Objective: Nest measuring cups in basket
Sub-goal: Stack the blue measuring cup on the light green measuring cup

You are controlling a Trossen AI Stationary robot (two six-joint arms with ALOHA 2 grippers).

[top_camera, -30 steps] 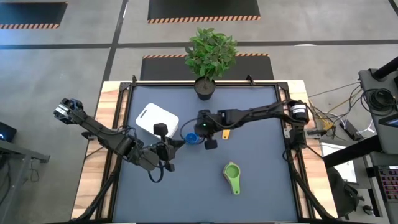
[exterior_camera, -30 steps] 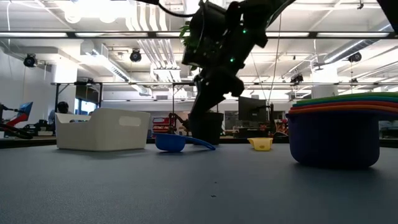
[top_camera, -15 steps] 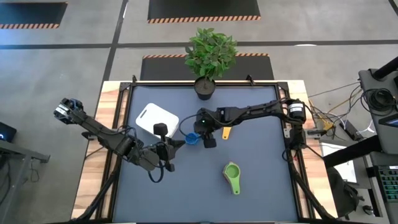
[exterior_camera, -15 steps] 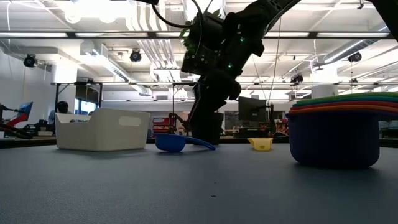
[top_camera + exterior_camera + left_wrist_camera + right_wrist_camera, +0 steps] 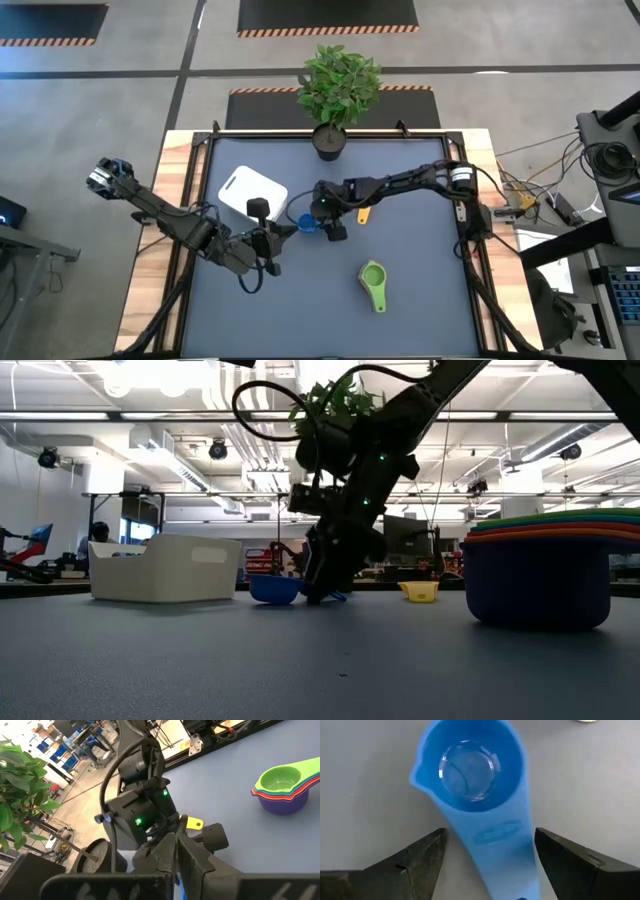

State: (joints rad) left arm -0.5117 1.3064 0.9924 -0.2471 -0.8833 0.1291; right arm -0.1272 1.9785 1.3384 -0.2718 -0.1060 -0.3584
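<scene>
A blue measuring cup (image 5: pixel 470 765) lies upright on the table just right of the white basket (image 5: pixel 252 192). My right gripper (image 5: pixel 490 855) is down at the table over the cup's flat handle (image 5: pixel 502 837). It is open, with one finger on each side of the handle and a narrow gap to each. A small yellow cup (image 5: pixel 363 212) lies a little to the right. A stack of nested cups (image 5: pixel 373 280), green on top, stands nearer the front edge. My left gripper (image 5: pixel 272 236) hovers shut by the basket's near right corner.
A potted plant in a black pot (image 5: pixel 328 140) stands at the far edge, in the middle. In the low view the basket (image 5: pixel 165 568) is at the left and the nested stack (image 5: pixel 540 570) looms close at the right. Bare mat spreads along the near side.
My right gripper has come down from above the table to the blue cup and has shifted slightly toward the table's left edge. The cups and the basket have stayed in place.
</scene>
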